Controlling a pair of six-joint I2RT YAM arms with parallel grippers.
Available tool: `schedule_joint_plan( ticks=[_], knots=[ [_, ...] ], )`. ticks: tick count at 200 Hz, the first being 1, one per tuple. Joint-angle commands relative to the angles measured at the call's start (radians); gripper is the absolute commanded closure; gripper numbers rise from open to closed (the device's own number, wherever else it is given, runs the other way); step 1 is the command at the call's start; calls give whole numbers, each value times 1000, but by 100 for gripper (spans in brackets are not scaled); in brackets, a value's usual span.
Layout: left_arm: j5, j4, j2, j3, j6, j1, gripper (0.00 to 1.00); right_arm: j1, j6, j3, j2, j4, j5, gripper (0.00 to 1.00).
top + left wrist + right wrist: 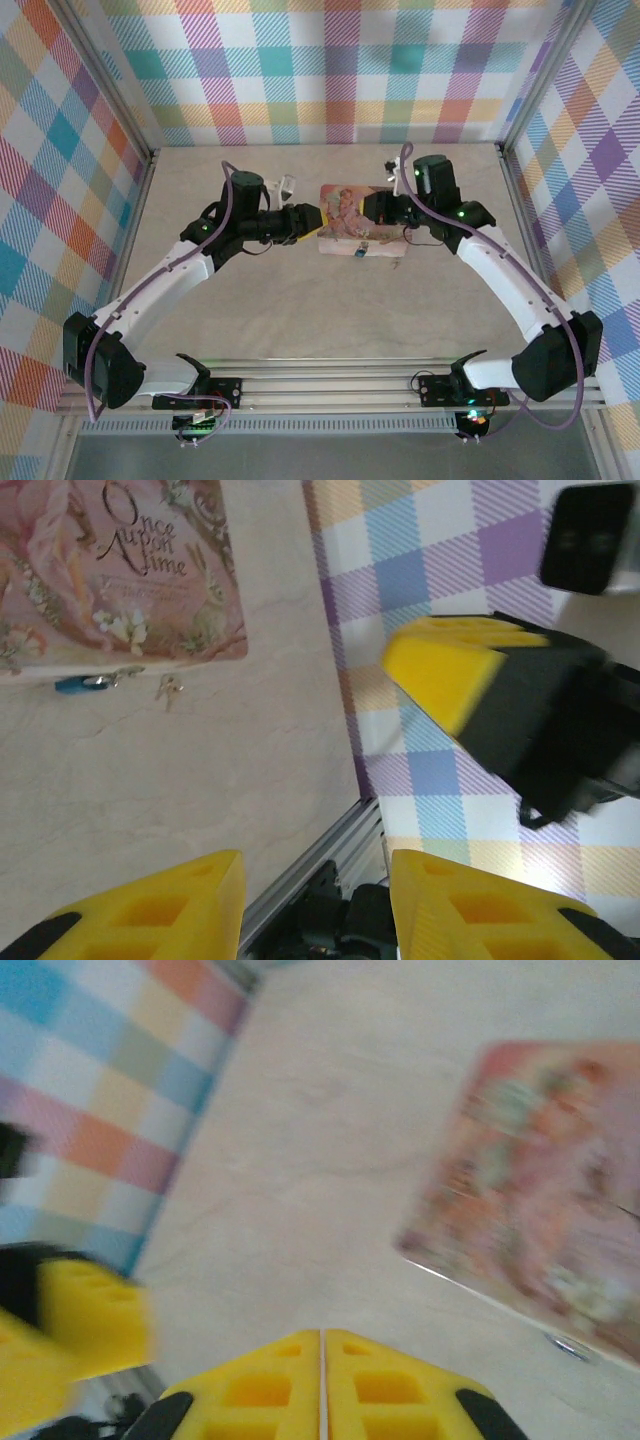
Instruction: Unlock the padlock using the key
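The padlock [78,684] is a tiny blue body with a silvery shackle, hanging from the clasp on the front of the pink fairy-picture box [120,570]. The key [167,690], a thin grey speck, lies just beside the padlock. In the top view the padlock [358,250] sits on the box's front face. My left gripper [316,222] hovers at the box's left edge, and in its wrist view it [315,880] is open with nothing between the fingers. My right gripper [374,212] hangs over the box's right part; its fingers [322,1338] meet with nothing between them.
The box [540,1210] appears blurred in the right wrist view. Plaid walls [330,70] enclose the table on three sides, and an aluminium rail [330,385] runs along the near edge. The two grippers face each other closely across the box.
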Motion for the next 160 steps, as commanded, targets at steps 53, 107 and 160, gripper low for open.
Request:
schedule_joint_plan(
  ticks=[53, 107, 160],
  knots=[
    [29, -125, 93, 53, 106, 11, 58, -28, 38, -278, 44, -28, 224, 73],
    [35, -175, 143, 84, 147, 12, 58, -39, -161, -352, 170, 155, 331, 70],
    [31, -202, 186, 126, 167, 13, 58, -77, -182, -251, 347, 140, 344, 70]
  ],
)
